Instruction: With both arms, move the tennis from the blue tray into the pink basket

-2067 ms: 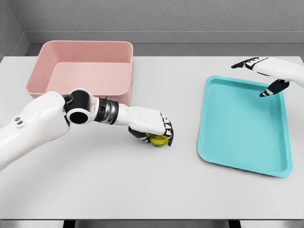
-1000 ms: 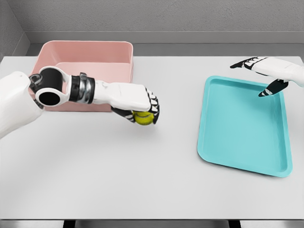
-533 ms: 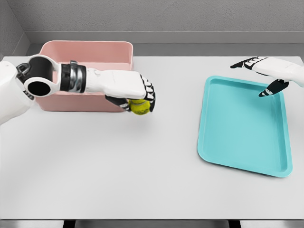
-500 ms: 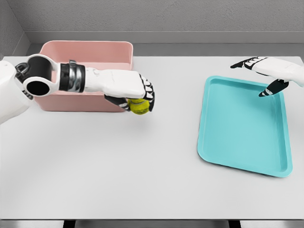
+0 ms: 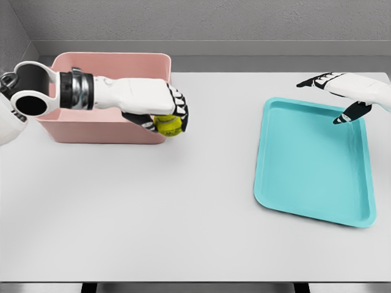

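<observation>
Upper left: your left robot hand (image 5: 160, 112) grips the tennis ball (image 5: 168, 125) at the pink basket's (image 5: 110, 61) front corner. Right robot hand (image 5: 342, 91) open above the blue tray (image 5: 305, 183).

Evenly, brightly lit — soft, diffuse, seemingly from overhead. Sharp throughout, no blur, glare or edge distortion. Only faint shadows on the table (image 5: 183, 232) — slightly darker beneath the left hand (image 5: 160, 107).
</observation>
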Controlling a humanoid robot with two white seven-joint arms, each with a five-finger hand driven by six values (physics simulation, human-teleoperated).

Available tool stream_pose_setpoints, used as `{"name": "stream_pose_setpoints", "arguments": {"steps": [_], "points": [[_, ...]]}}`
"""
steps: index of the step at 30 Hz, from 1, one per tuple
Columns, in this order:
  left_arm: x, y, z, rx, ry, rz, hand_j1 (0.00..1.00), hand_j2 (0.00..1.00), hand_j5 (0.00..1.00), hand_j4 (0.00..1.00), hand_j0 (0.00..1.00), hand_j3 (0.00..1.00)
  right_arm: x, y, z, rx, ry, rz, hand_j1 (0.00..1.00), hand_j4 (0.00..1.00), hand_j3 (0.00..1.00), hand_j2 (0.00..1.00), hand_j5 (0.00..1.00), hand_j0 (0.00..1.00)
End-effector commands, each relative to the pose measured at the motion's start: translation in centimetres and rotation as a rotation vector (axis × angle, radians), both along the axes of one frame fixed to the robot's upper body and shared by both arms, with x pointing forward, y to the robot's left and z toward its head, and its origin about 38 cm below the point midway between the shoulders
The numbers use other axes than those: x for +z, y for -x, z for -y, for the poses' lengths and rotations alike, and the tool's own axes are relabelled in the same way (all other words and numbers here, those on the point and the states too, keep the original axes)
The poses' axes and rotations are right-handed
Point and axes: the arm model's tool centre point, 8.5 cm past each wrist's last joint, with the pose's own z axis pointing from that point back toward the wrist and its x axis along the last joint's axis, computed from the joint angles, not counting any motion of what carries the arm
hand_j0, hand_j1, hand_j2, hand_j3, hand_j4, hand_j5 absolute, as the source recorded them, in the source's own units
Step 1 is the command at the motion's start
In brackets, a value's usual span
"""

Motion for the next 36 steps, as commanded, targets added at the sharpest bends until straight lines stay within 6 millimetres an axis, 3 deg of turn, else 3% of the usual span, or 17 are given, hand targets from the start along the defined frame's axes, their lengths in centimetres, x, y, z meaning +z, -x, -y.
{"name": "stream_pose_setpoints", "arguments": {"steps": [1, 14, 36], "points": [[0.2, -0.1, -0.3, 0.010, 0.006, 0.000, 0.56, 0.56, 0.56, 0.56, 0.56, 0.56, 0.1, 0.0, 0.0, -0.002, -0.006, 0.001, 1.00, 1.00, 1.00, 1.00, 1.00, 1.00], [1.2, -0.7, -1.3, 0.041, 0.008, 0.020, 0.56, 0.56, 0.56, 0.56, 0.56, 0.56, 0.2, 0.0, 0.0, -0.002, -0.006, 0.003, 1.00, 1.00, 1.00, 1.00, 1.00, 1.00], [0.7, -4.1, -5.1, 0.195, -0.001, -0.004, 0.56, 0.56, 0.56, 0.56, 0.56, 0.56, 0.2, 0.0, -0.2, 0.005, -0.008, 0.003, 1.00, 1.00, 1.00, 1.00, 1.00, 1.00]]}}
